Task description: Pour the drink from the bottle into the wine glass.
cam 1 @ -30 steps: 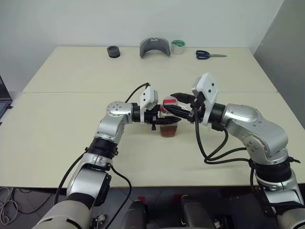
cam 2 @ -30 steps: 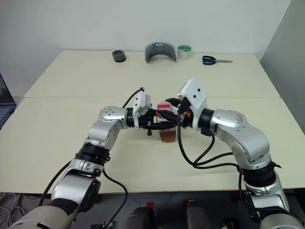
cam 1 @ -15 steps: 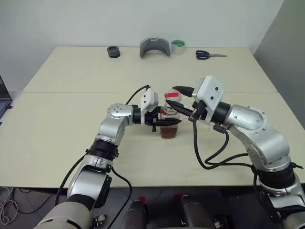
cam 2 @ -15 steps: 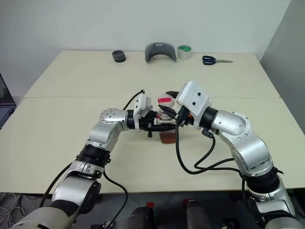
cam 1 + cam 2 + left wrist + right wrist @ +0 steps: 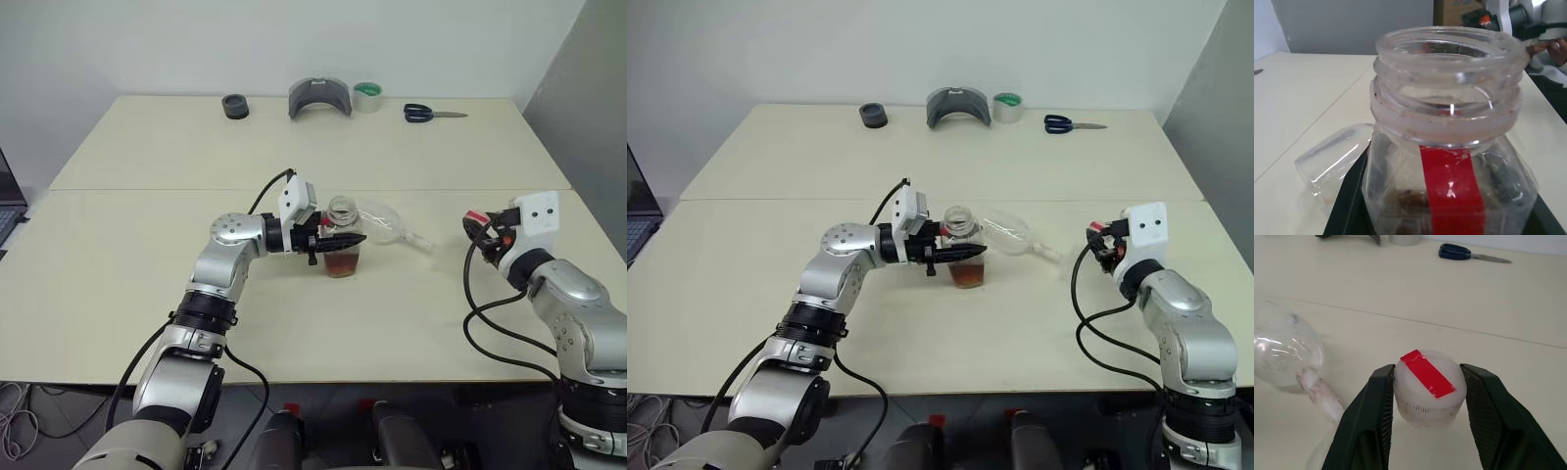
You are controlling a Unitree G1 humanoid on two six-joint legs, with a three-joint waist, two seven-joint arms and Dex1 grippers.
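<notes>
The bottle [image 5: 341, 233] is held upright in the air over the middle of the table with its mouth uncapped. The reddish-brown drink [image 5: 340, 265] fills its lower part. My left gripper [image 5: 334, 245] is shut on the bottle's body from the left. The wine glass [image 5: 383, 221] lies on its side just right of the bottle, with its stem [image 5: 421, 242] pointing right. Far to the right, my right gripper [image 5: 1429, 392] is shut on the bottle's white cap [image 5: 1430, 387], which bears a red strip, and holds it above the table.
Along the far edge lie a black tape roll [image 5: 233, 106], a grey curved piece [image 5: 318, 97], a green tape roll [image 5: 367, 96] and scissors [image 5: 431, 113]. A laptop corner [image 5: 6, 201] shows at the left. A seam crosses the table behind the bottle.
My right gripper has come off the bottle top with the cap and swung far to the right and lower. The left gripper has kept the bottle in place.
</notes>
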